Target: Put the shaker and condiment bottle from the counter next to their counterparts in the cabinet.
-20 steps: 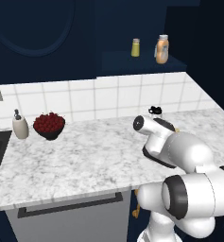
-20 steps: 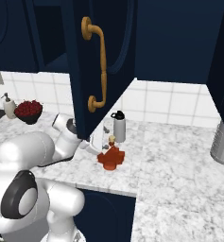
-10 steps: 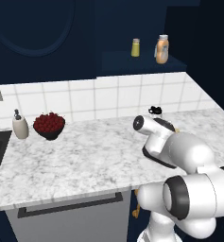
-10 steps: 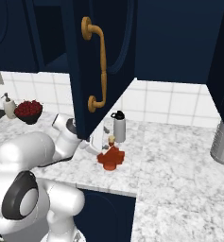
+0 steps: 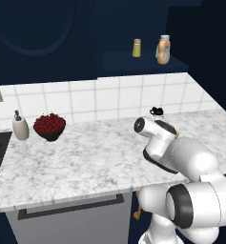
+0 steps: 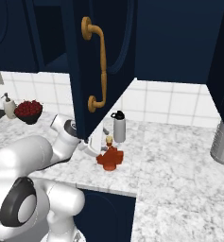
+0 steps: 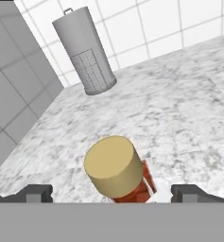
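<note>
Counter (image 5: 86, 162), white-and-grey marble, left to right:

1. Soap dispenser (image 5: 20, 126), cream, at the back edge near the left end, beside the dark sink.
2. Dark bowl of red fruit (image 5: 49, 127), just right of the dispenser, along the back edge.
3. Grey shaker with black top (image 6: 119, 126), upright near the tiled back wall, just behind the condiment bottle.
4. Condiment bottle (image 6: 110, 157), deep red, squat, tan stopper, upright near the counter's front edge below the open cabinet door. In the hand view its stopper (image 7: 115, 166) sits between the two fingertips.
5. Gripper (image 7: 111, 194): jaws spread wide, one dark fingertip (image 7: 35, 192) on each side of the bottle's neck, neither touching it; it grips nothing.
6. Grey ribbed canister (image 6: 223, 144), upright at the far right, close to the wall corner.

Cabinet (image 5: 133, 28), dark navy, shelf board above the tiles:

7. Shaker (image 5: 137, 47), small, yellow, silvery cap, upright on the shelf.
8. Pale orange bottle (image 5: 163, 49), grey cap, near the shaker on its right, not touching.

Cabinet door (image 6: 104, 66) stands open, brass handle (image 6: 98, 68) facing out.
</note>
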Robot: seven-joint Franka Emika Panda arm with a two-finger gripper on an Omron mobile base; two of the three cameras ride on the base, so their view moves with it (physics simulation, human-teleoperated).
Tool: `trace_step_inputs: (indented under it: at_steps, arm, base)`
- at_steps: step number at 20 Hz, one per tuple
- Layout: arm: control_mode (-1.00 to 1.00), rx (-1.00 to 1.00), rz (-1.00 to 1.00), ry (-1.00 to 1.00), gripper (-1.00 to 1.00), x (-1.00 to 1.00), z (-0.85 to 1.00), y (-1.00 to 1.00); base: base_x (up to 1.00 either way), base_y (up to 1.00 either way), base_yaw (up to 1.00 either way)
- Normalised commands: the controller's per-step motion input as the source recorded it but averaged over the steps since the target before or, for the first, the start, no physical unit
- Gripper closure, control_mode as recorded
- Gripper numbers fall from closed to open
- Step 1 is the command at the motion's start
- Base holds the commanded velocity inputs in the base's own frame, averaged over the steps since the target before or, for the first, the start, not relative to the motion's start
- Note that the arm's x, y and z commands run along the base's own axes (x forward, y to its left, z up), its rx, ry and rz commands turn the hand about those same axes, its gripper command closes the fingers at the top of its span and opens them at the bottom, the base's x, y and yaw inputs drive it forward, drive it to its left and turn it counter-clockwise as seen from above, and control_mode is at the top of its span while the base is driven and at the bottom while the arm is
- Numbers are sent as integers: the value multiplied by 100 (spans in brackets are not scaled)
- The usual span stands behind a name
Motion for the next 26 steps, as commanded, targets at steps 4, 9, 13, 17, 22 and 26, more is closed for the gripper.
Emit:
trace_step_inputs:
  at_steps: [4,9,13,17,22,26]
  arm:
    - [-100,0,0,0,-100,0,0,0]
    - [-100,0,-1,0,-100,-5,0,-2]
    - [-100,0,-4,0,-100,-1,0,-8]
    - [-100,0,-4,0,-100,0,0,-8]
    - [-100,0,0,0,-100,0,0,-2]
    - [-100,0,0,0,-100,0,0,0]
  base:
    - [0,0,0]
    - [0,0,0]
    - [0,0,0]
    - [0,0,0]
    - [0,0,0]
    - [0,0,0]
